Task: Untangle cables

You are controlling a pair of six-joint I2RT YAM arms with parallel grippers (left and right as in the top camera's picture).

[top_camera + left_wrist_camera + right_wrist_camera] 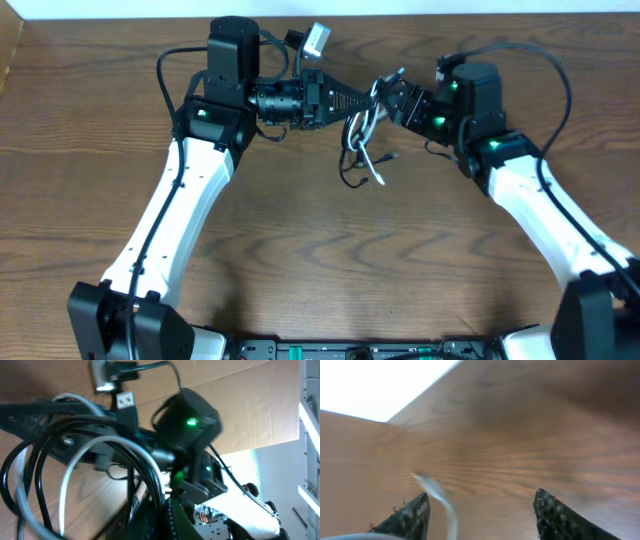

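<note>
The light, limp cables [362, 140] hung tangled between the left gripper [360, 101], whose jaws were shut, and the right gripper [388, 97], jaws spread apart; a loose end seemed the best hold.

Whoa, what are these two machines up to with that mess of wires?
Two white robot arms are working on a tangle of thin black and white cables above the brown wooden table. The left pincer reaches into the tangle; it is shut. The right pincer is open, with a white strand between its fingers. The cables are not yet separated.
</note>
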